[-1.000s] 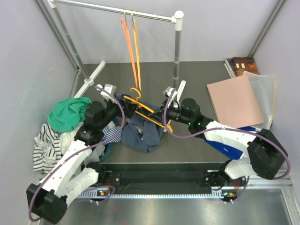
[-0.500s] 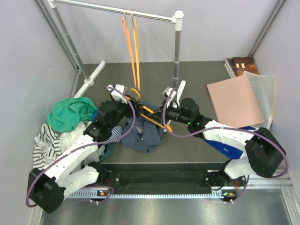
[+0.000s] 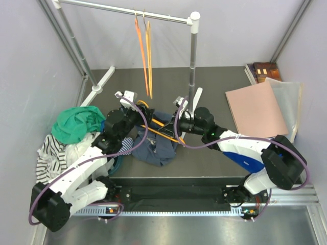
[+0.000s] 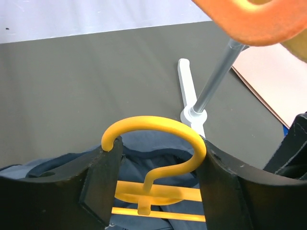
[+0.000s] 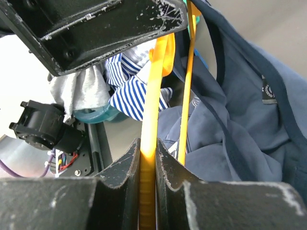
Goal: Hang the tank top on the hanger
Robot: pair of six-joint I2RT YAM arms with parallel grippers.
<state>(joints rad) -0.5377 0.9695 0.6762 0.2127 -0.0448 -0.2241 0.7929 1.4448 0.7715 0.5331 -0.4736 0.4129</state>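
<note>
The yellow-orange hanger [image 3: 162, 126] lies tilted over the dark navy tank top [image 3: 153, 147], which is crumpled on the dark table between the arms. My left gripper [image 3: 143, 113] straddles the hanger's hook [image 4: 153, 122]; both of its black fingers [image 4: 103, 179] are still closing on it. Beneath the hook, the tank top [image 4: 144, 149] fills the gap. My right gripper [image 3: 177, 125] is shut on the hanger's flat arm [image 5: 153, 96], pinched between its pads [image 5: 128, 167]. The tank top [image 5: 240, 100] hangs loosely beside that arm, and one strap runs along it.
A white clothes rack [image 3: 193, 51] stands at the back with one redder orange and one yellow-orange hanger on its bar. A green garment [image 3: 76, 123] and a striped cloth [image 3: 51, 159] lie at the left. A pink folder [image 3: 255, 109] and books [image 3: 265, 69] lie at the right.
My left gripper shifted slightly right at the hanger's hook and its jaws narrowed around it. My right gripper shifted slightly left, still holding the hanger.
</note>
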